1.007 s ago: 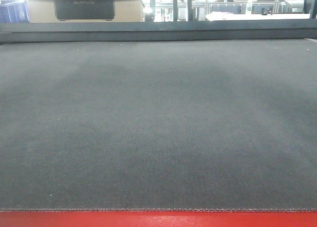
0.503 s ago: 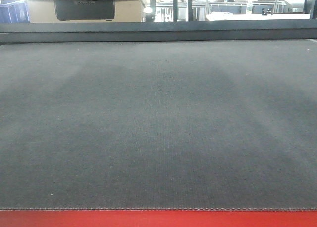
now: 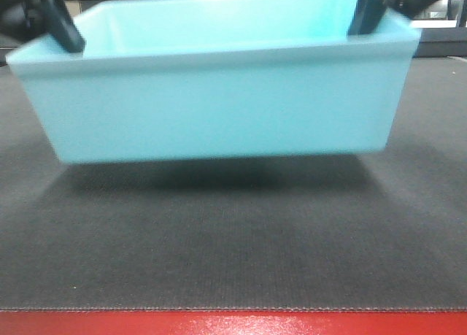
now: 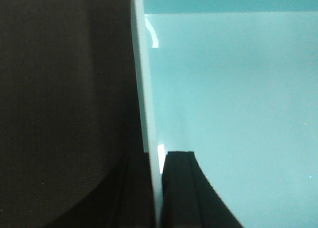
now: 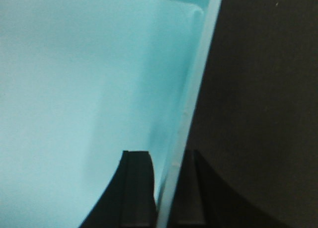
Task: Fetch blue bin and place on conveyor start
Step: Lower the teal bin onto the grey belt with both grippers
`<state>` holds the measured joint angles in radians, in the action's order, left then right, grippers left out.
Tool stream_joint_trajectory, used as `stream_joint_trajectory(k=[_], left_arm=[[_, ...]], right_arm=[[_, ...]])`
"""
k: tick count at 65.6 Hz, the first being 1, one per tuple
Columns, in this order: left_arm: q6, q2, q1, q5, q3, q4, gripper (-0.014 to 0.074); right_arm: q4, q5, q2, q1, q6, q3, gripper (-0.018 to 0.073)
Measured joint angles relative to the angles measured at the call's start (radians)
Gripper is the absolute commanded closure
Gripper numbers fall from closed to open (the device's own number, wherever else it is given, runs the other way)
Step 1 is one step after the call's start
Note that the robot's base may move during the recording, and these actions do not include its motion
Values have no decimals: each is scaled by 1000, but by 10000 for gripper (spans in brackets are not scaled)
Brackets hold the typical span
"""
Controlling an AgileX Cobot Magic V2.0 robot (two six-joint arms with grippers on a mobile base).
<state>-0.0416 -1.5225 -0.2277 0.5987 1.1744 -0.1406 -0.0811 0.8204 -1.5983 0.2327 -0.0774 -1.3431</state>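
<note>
The blue bin, a pale cyan tub, hangs blurred just above the dark woven conveyor belt, with its shadow under it. My left gripper is shut on the bin's left wall at the rim; in the left wrist view one finger is inside the bin and one outside. My right gripper is shut on the right wall; in the right wrist view its fingers straddle the bin's wall. The bin is empty.
A red edge strip runs along the belt's near edge. The belt lies beside and below the bin in both wrist views. A dark rail shows behind the bin at right.
The belt was bare in the earlier frames; now the bin, held by both grippers, has come down into view just above it.
</note>
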Motion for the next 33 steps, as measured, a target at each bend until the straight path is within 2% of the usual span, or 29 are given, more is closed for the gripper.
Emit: stream_joint_trajectory(k=[7,13,17,29,30,33], left_arm=[[0,-33,0,-15,-3,9,696],[0,-52,0,-23,-3,14,595],[3,-60,0,-24,-3,18,485],[7,-61,2,-39,-3,59,-25],[7,-61,4,-39,-3,61,-32],[7,-61,4,-39,-3,64,6]], right_arm=[[0,-23,-44,0,0,2,708],[0,-38,-69,0,0,2,638],[0,-40,-78,0,0,2,520],[40,-32,-81,-8,13,2,38],[43,-28,-81,-7,13,2,-10],[48,-24,-81,-7,14,2,-12]])
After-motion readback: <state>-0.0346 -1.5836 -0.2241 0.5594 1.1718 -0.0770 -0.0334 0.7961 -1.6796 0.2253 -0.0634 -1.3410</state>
